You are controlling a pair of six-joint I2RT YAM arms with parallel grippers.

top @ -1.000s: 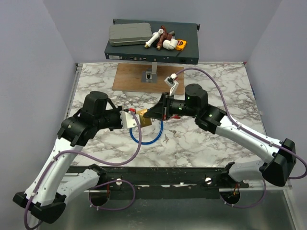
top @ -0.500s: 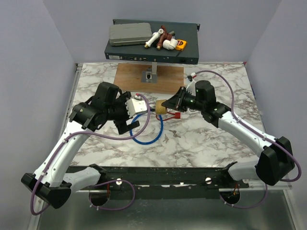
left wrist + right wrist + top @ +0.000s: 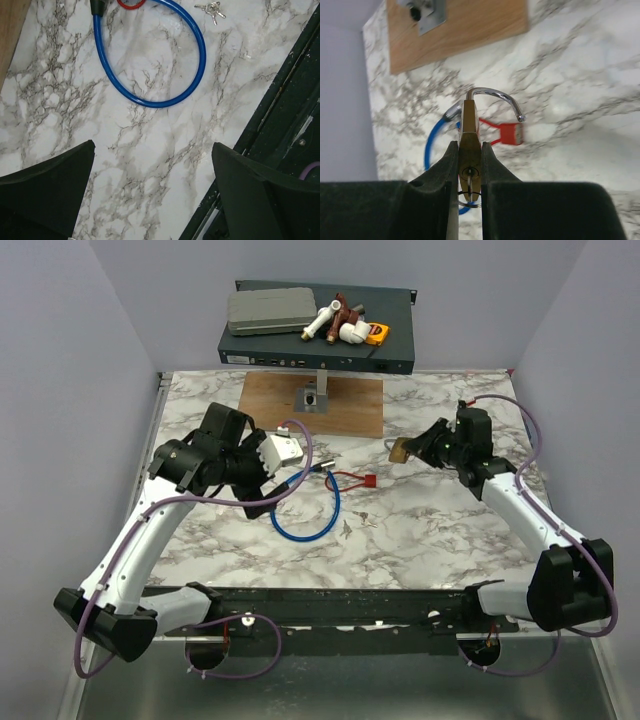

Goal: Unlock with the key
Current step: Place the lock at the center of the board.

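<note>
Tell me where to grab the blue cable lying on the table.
Take the blue cable on the wide curve of its loop, from straight above, pinching across the tube: it lies flat on the marble table, clear of the red tag.

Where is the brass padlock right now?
The brass padlock is clamped in the right end effector, on the top view's right side, just right of the wooden board.

Cable loop [image 3: 305, 515] lies at the centre of the table [image 3: 450, 530]. Strap [image 3: 352, 480] lies just right of its rear end, and a bunch of keys [image 3: 359, 519] lies just right of the loop. Board [image 3: 270, 405] lies behind. Padlock [image 3: 401, 450] sits further right, clamped in the right gripper [image 3: 412, 450].
</note>
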